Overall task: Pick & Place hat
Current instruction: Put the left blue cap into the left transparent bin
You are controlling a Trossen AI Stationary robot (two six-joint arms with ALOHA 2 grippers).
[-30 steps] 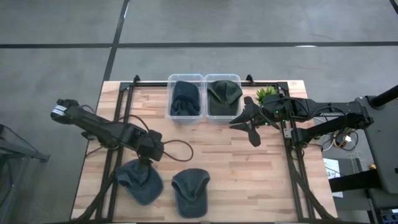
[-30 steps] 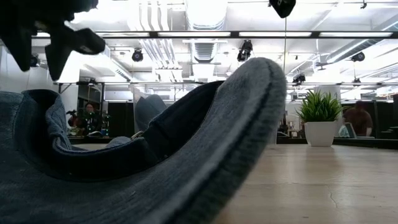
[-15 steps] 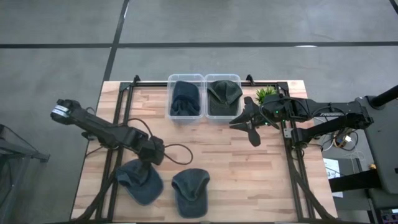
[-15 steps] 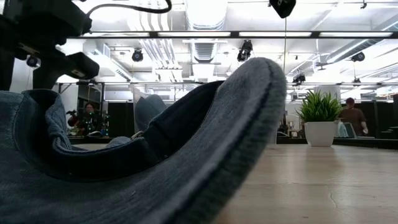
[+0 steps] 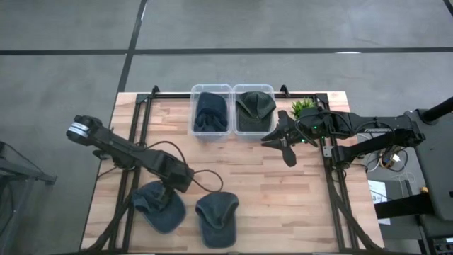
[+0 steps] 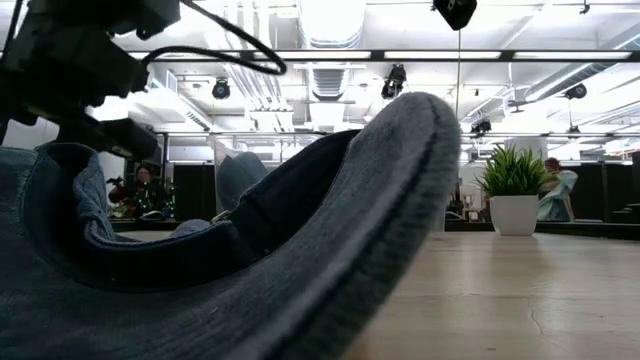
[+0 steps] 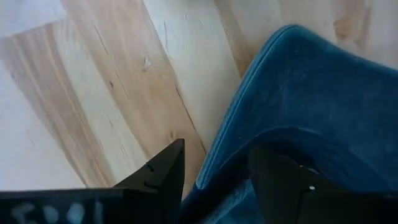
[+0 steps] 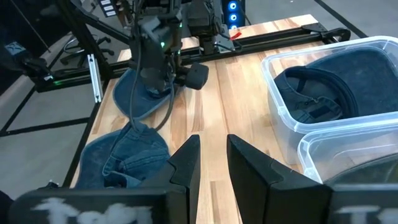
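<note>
Spread apart, the fingers of the left gripper stand on either side of the raised edge of a blue-grey hat near the table's front-left corner. In the left wrist view one finger is down beside the brim on the bare wood and the other sits over the hat's cloth, so the jaws straddle the rim but do not pinch it yet; nothing is held.

Over the last second the left arm has moved mainly downward, and its wrist has dropped closer onto the hat. Half a second ago the gripper hung over the hat's back edge; now it is right at the fabric. In the low view the dark wrist has also slid lower and closer. By my reading, the reach is finishing and the next move is to close on the rim and lift.

A second hat lies just beside the first, near the front edge's middle, with the arm's cable running over the gap between them. Two clear bins at the back edge already hold a dark hat each, so they look like the drop point.

Parted and empty too, the right gripper hangs in front of the right-hand bin, waiting.
</note>
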